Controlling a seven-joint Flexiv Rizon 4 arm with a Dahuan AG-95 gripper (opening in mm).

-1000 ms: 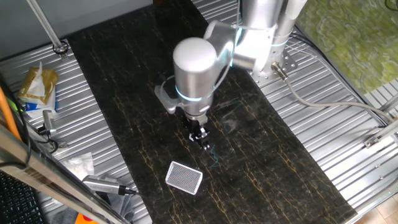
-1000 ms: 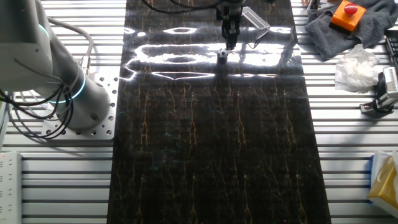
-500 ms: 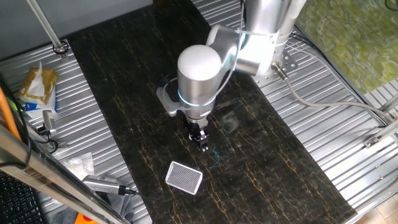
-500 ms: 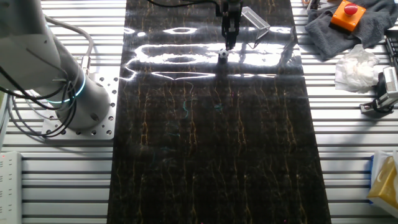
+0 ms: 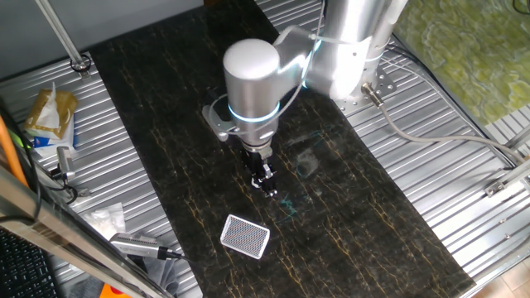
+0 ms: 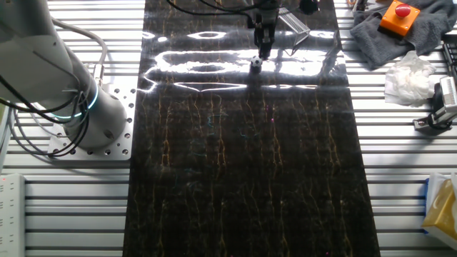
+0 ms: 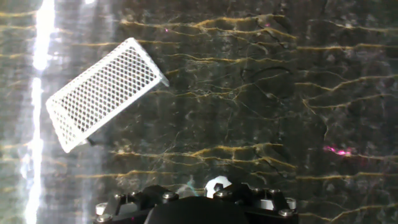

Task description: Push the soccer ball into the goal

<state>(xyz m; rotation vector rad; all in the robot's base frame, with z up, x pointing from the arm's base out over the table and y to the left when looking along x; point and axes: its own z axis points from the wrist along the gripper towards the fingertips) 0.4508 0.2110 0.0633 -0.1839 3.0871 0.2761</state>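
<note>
You have the black two-finger pincer [image 5: 267,184] down low over the dark, gold-veined marble-look counter [image 5: 348,215], with the small black-and-white soccer ball [image 6: 255,63] sitting on the counter right at the fingertips; in the hand view the ball [image 7: 215,185] peeks out at the bottom edge, just ahead of the pincer's body. Whether the pincer is clenched or released, you cannot tell from these views, since the fingers read as one dark mass. The small white-rimmed goal with fine mesh netting [image 5: 246,237] lies near the ball but apart from it, and in the hand view the goal [image 7: 102,92] sits off to the upper left, angled to the pincer's line. To do this push well, judge the line first: get the fingers behind the ball on the side away from the goal, keep them low so the ball cannot slip under, and go slowly, because a round ball on a glossy counter will likely roll off sideways from an off-centre nudge. Which face of the goal is the open mouth is hard to make out, so check that before committing. By count: one ball, one goal, one pincer, one arm.
</note>
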